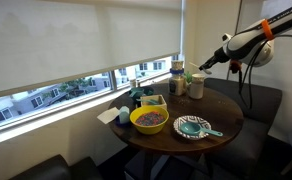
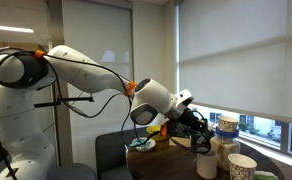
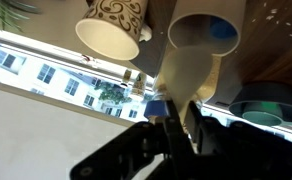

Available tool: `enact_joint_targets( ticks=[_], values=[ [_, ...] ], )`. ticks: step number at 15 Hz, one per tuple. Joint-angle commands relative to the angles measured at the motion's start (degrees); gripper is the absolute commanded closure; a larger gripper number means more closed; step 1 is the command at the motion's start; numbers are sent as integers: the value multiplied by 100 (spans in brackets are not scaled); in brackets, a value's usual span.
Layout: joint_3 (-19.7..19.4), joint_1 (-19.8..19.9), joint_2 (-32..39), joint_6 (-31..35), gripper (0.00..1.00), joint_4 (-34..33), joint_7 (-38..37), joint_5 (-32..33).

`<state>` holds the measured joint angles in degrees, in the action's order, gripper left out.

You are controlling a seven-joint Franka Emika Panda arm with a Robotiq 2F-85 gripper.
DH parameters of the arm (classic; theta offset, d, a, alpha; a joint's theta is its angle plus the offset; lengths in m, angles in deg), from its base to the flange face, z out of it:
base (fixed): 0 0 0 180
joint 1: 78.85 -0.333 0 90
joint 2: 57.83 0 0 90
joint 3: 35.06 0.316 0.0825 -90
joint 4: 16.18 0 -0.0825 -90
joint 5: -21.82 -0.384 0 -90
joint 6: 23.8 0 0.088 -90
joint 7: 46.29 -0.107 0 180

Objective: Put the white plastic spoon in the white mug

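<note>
Since the slim white plastic spoon (image 3: 182,72) looks light, stiff and slick, we judge a firm mid-handle pinch best. Claw (image 3: 176,118) appears clamped on it (blurred, approx.), held above round wooden worktop (image 1: 222,116), near plain off-white cylindrical mug (image 1: 196,86).

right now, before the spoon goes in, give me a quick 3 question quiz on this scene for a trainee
1. True or false: the plain off-white cylindrical mug stands on the round dark wooden table.
2. In the wrist view, the Robotiq gripper looks shut on: A) the mug B) the slim white plastic spoon C) nothing.
3. Which is taller, the mug or the jar with blue markings beside it?

Key: 1 true; 2 B; 3 the jar.
</note>
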<state>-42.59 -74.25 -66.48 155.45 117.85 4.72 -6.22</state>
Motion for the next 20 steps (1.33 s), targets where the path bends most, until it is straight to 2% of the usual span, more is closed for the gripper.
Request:
enact_joint_targets(
  ticks=[1,4,7,8,10,11,20],
  values=[
    [-78,-399,371,576,96,-59,149,-471],
    [-66,-499,621,945,96,-136,70,-436],
    [-100,-430,766,1176,96,-111,-25,-344],
    [-5,-125,788,1239,96,7,-1030,749],
    [-27,-19,907,1314,96,-28,-1556,1335],
    [-75,-161,988,1385,96,-94,-1104,804],
    [126,-31,1478,1875,96,-276,-1411,1084]
  ],
)
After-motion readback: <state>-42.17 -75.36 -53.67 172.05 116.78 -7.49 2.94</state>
